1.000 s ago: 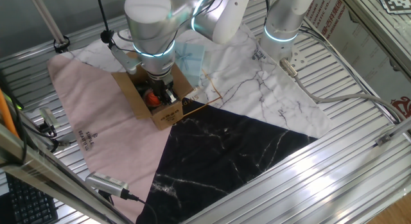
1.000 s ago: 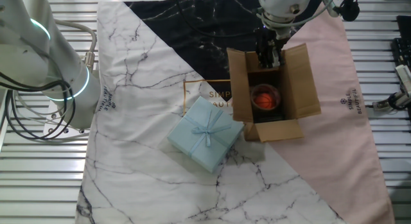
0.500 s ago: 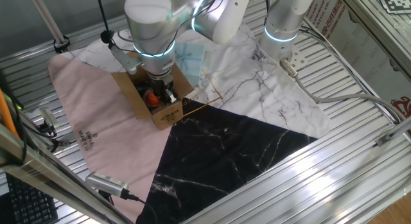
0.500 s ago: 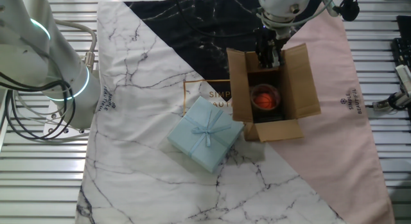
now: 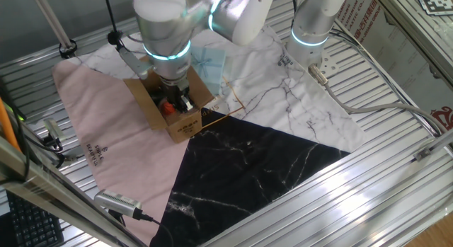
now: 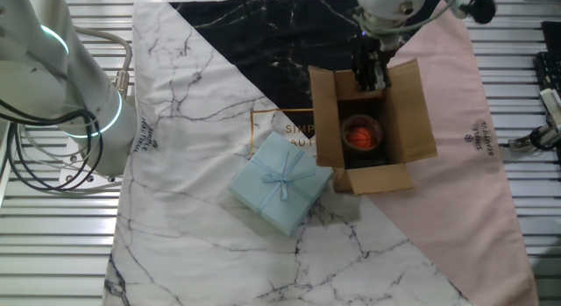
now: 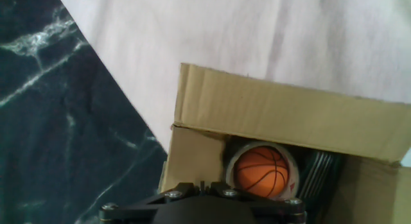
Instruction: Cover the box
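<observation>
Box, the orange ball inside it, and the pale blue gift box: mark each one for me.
box point(image 6: 415, 122): the other fixed view, on its open right flap.
orange ball point(image 7: 262, 172): hand view, middle of the ball.
pale blue gift box point(image 6: 282, 183): the other fixed view, on the ribbon bow on its lid.

The letters "SIMP" over "AUT" were read in gold on the cloth point(image 6: 294, 135) beside the box point(image 6: 372, 126), the rest being cut off by the box. Small dark print was seen on the pink cloth point(image 5: 95, 149) and on the box front point(image 5: 187, 125), too small to be read.
</observation>
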Robot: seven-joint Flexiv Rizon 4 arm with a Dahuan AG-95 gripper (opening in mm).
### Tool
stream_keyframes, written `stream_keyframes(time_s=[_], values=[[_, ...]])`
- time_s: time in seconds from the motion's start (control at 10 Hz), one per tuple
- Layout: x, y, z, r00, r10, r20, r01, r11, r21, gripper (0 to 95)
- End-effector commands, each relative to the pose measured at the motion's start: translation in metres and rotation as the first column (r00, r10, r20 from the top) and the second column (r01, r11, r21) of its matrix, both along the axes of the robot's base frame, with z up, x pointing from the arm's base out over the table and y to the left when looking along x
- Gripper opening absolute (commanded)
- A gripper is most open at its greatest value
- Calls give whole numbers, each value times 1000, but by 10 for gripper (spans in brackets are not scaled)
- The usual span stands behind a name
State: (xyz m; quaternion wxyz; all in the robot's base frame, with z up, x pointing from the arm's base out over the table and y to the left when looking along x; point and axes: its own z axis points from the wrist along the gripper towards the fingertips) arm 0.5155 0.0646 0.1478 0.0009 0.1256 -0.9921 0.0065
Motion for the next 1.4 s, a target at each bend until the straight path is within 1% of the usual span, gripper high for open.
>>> stream_keyframes(time_s=[0.1,0.3,0.4,0.5,0.6,0.8,0.9,1.1,1.3,1.4], values=[[-1,1,4,1000,2,5,-2,1000,1,0],[-4,-3,14,1000,14,5,-14,1000,6,0],[-6,-8,29,1000,25,-2,-25,1000,7,0],[-8,-12,41,999,38,-8,-38,999,6,0],[-10,-19,50,999,46,-13,-46,999,9,0],[-14,-28,54,998,61,-9,-61,998,5,0],[-15,-34,53,996,84,-5,-84,996,-9,0],[-14,-45,51,995,101,-5,-101,995,-7,0],[-14,-48,48,995,99,-2,-99,995,-5,0],[-13,-48,47,995,98,-1,-98,995,3,0]])
